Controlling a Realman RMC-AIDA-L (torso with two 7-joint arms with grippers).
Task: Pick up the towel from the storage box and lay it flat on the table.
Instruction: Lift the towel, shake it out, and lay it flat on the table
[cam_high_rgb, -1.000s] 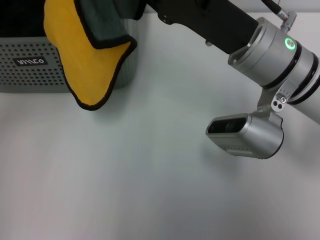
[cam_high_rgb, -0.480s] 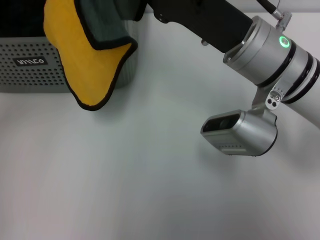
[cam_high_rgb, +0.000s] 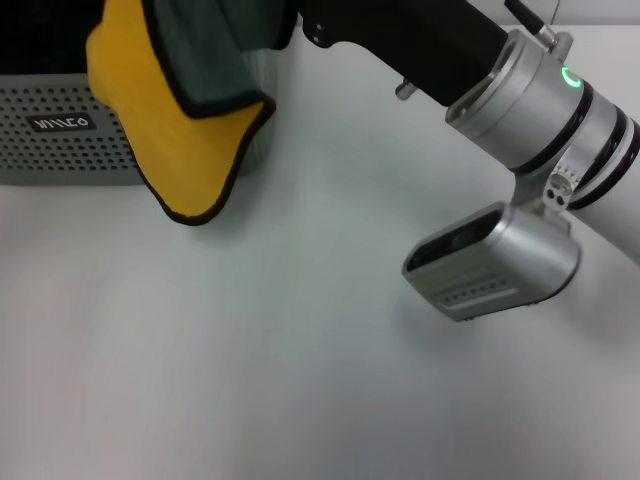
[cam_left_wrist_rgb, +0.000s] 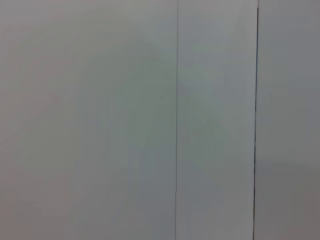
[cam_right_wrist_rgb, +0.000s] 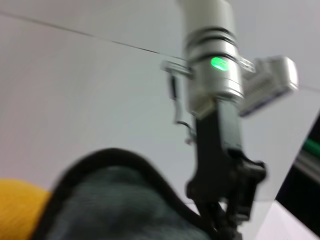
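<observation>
Right arm reaches in from the right, across the plain white table (cam_high_rgb: 300, 380), its black forearm running up toward the top edge over the box.

Left gripper (cam_right_wrist_rgb: 220, 220): seen only in the right wrist view, which seems to show this arm from outside. Black fingers are closed down onto the cloth's stitched edge, clenched on it; the contact itself is blurred. In the head view the right gripper's fingers are cut off at the top edge.

Dark grey-green soft towel (cam_high_rgb: 205, 50) with thin black edging hangs just below the gripper, draped over the near corner of the pale grey-green perforated plastic storage box (cam_high_rgb: 60, 150). Its yellow underside (cam_high_rgb: 180, 140) hangs down past the box wall, with the lowest tip over the table. Whether the tip touches the table, can't tell.

Box's black label (cam_high_rgb: 60, 123) sits well left of the gripper.

Right gripper: fingers not visible; the left wrist view shows only blank pale surface.
</observation>
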